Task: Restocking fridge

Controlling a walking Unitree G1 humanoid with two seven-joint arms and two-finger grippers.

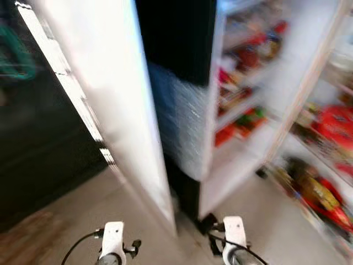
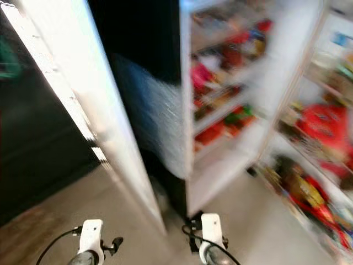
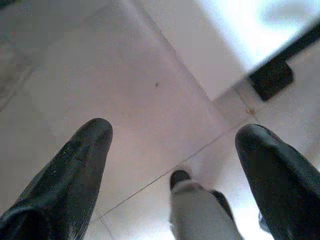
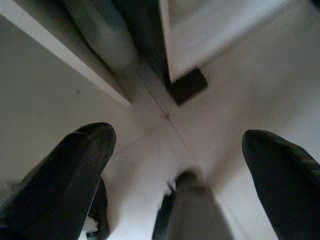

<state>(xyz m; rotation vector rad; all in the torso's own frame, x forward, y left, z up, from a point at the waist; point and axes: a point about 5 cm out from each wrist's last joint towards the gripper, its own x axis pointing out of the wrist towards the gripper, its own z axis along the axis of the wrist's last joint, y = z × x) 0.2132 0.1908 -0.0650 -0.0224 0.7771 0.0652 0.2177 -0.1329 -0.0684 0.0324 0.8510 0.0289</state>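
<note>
The head views are blurred. The fridge (image 1: 237, 160) stands open across the upper centre and right of the frame, its white shelves crowded with red, green and yellow packs (image 1: 237, 124) too smeared to name. A tall white partition panel runs from upper left toward bottom centre, edge-on between the two arms and standing beside the fridge's black outer side. The fridge door (image 1: 309, 83) hangs open at the right edge, its racks stuffed with red and yellow bags (image 1: 320, 193). The pale tiled floor (image 1: 71, 215) spreads below. The left gripper (image 3: 175, 150) and right gripper (image 4: 175, 150) both point down at the floor, fingers spread wide and holding nothing, the right one near the fridge's dark foot (image 4: 188, 85).
</note>
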